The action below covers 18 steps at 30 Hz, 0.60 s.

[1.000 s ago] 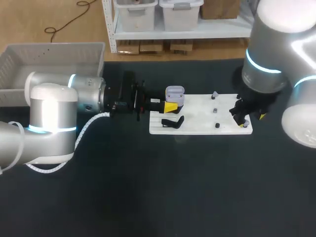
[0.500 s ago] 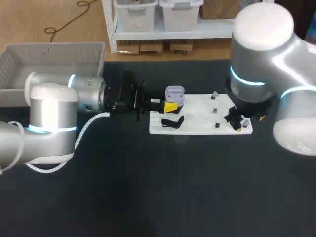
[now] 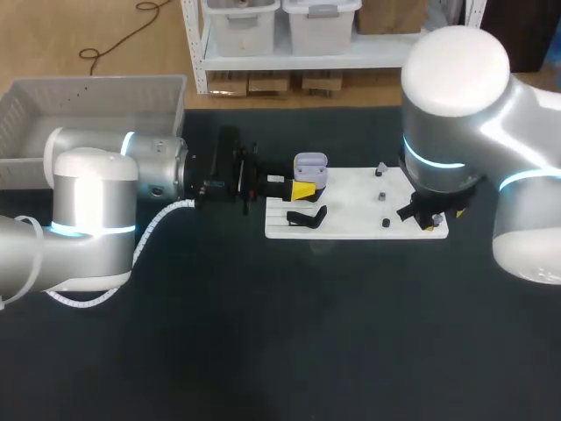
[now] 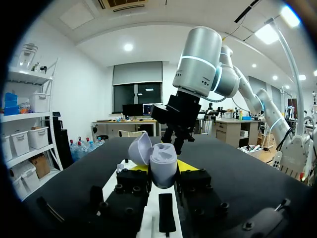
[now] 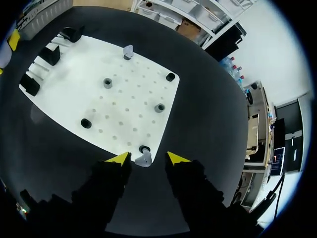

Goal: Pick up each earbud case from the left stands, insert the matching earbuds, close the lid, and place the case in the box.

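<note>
Left claw [image 4: 162,167] grasps case [image 4: 163,157]; right wrist view reveals closing right claw [image 5: 147,157] straddling earbud [image 5: 143,159]

A dark, matte tabletop [image 3: 263,351] fills most of the head view, from the lower edge up to the upper third of the frame. Just right of centre a flat white board [image 3: 351,210] lies on it, long sides running left to right. The right wrist view shows the board dotted with a regular grid of small holes (their depth cannot be told). Short round pegs stand on it, well apart: a black peg [image 5: 86,123] near one long edge, a second black peg [image 5: 170,77] by a corner, and a grey peg [image 5: 107,83] and another grey peg [image 5: 159,107] further in
</note>
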### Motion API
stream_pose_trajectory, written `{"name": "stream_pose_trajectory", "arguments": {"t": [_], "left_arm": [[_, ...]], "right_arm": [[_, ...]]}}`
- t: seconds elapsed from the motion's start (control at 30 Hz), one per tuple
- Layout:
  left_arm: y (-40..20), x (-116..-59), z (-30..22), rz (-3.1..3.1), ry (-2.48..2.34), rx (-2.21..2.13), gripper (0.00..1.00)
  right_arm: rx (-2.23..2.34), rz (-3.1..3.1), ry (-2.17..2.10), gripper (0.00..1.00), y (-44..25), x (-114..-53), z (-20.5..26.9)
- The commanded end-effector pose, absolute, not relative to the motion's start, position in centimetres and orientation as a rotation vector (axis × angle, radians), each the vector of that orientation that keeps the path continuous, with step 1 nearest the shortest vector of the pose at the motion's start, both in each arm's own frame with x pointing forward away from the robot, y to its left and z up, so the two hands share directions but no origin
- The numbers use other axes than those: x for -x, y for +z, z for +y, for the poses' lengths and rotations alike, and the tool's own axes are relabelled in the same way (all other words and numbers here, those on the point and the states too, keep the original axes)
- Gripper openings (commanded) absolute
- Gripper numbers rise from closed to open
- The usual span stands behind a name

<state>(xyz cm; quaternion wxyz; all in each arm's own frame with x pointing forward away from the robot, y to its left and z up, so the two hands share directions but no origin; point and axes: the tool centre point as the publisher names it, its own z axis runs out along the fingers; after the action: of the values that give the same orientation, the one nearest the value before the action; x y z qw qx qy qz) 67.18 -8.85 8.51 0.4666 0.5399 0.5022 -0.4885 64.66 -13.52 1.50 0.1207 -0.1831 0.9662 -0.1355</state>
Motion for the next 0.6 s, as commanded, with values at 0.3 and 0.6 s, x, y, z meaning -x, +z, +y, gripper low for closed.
{"name": "stream_pose_trajectory", "arguments": {"t": [0.3,0.6], "left_arm": [[8.46,-67.03,-8.82,1.232,-1.194,-1.321,0.00],[8.46,-67.03,-8.82,1.232,-1.194,-1.321,0.00]], "right_arm": [[0.538,2.790,-0.407,0.39,1.18,-64.68,-13.64],[0.552,2.786,-0.414,0.34,0.93,-65.09,-13.61]]}}
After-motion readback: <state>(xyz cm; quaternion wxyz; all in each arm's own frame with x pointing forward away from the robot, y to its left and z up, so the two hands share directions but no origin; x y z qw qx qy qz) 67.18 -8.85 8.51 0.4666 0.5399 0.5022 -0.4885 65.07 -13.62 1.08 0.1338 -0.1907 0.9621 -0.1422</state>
